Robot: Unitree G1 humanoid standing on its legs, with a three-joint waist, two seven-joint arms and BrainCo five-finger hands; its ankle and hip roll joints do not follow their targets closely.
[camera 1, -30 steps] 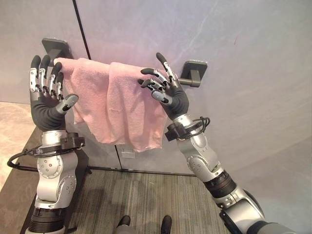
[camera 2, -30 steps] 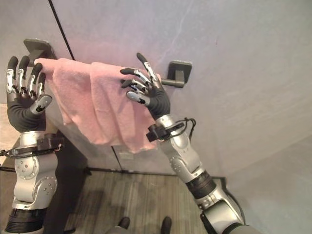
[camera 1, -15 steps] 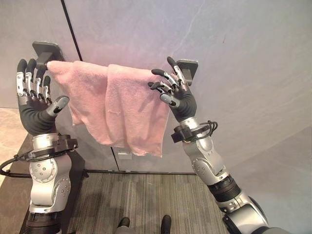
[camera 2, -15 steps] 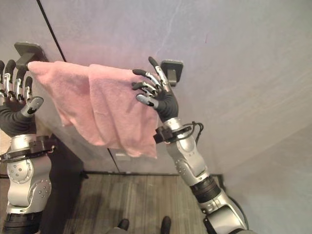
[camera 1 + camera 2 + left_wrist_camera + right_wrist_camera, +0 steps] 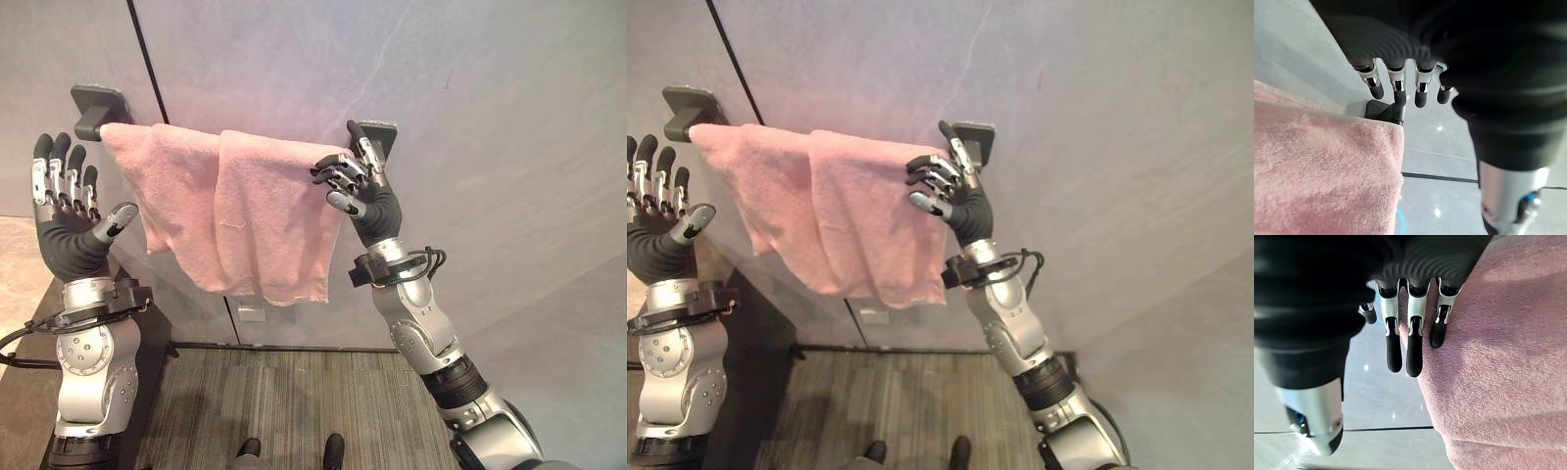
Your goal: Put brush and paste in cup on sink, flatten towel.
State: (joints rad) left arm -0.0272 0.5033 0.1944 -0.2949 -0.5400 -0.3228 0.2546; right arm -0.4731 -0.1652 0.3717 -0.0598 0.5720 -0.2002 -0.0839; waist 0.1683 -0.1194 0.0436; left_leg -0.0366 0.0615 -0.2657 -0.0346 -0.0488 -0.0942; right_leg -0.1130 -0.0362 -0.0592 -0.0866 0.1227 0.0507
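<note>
A pink towel (image 5: 245, 206) hangs in uneven folds over a wall bar between two dark mounts, the left mount (image 5: 98, 101) and the right mount (image 5: 377, 132). My right hand (image 5: 367, 206) is raised at the towel's upper right corner, just under the right mount. Its fingers (image 5: 1413, 352) lie relaxed along the towel's edge (image 5: 1498, 357), touching the cloth without curling round it. My left hand (image 5: 64, 225) is held up open, palm toward the towel, a little left of and below the left mount. Its fingers (image 5: 1396, 90) point at that mount (image 5: 1383, 110), clear of the towel (image 5: 1327, 166).
The wall is grey panels with a dark vertical seam (image 5: 147, 59). A small white plate (image 5: 252, 311) sits low on the wall under the towel. Below is ribbed grey carpet (image 5: 284, 401), with a dark surface (image 5: 157, 338) by my left arm.
My right hand slid right along the towel's top to the right mount, and the towel's right edge went with it. My left hand stayed near the towel's left end.
</note>
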